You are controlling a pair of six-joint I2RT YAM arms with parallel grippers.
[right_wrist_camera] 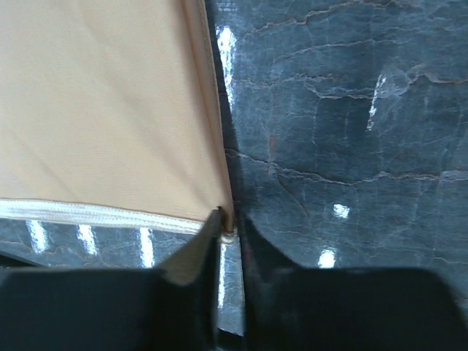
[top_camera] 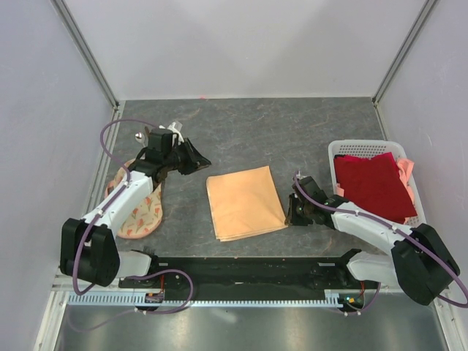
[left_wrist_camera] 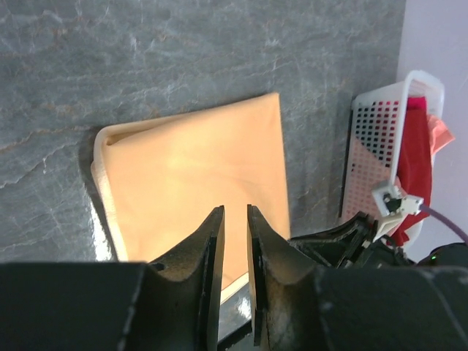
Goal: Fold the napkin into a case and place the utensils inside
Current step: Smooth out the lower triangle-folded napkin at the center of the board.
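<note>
The peach-orange napkin point(top_camera: 245, 202) point(left_wrist_camera: 197, 175) point(right_wrist_camera: 102, 110) lies folded into a rough square in the middle of the table. My left gripper point(top_camera: 203, 159) point(left_wrist_camera: 235, 212) hovers off its far-left corner, apart from it and open by a narrow gap with nothing between the jaws. My right gripper point(top_camera: 290, 214) point(right_wrist_camera: 230, 219) is low at the napkin's near-right corner. It is narrowly open, and the hemmed corner tip sits between its fingertips. A small shiny spoon point(top_camera: 139, 135) lies at the far left beside the left arm. I cannot make out the other utensil. No case is in view.
An elongated cream item with orange print point(top_camera: 139, 208) lies under the left arm. A white lattice basket point(top_camera: 351, 144) point(left_wrist_camera: 380, 139) with a dark red cloth point(top_camera: 374, 186) point(left_wrist_camera: 415, 161) stands at the right. The black base rail point(top_camera: 248, 267) runs along the near edge.
</note>
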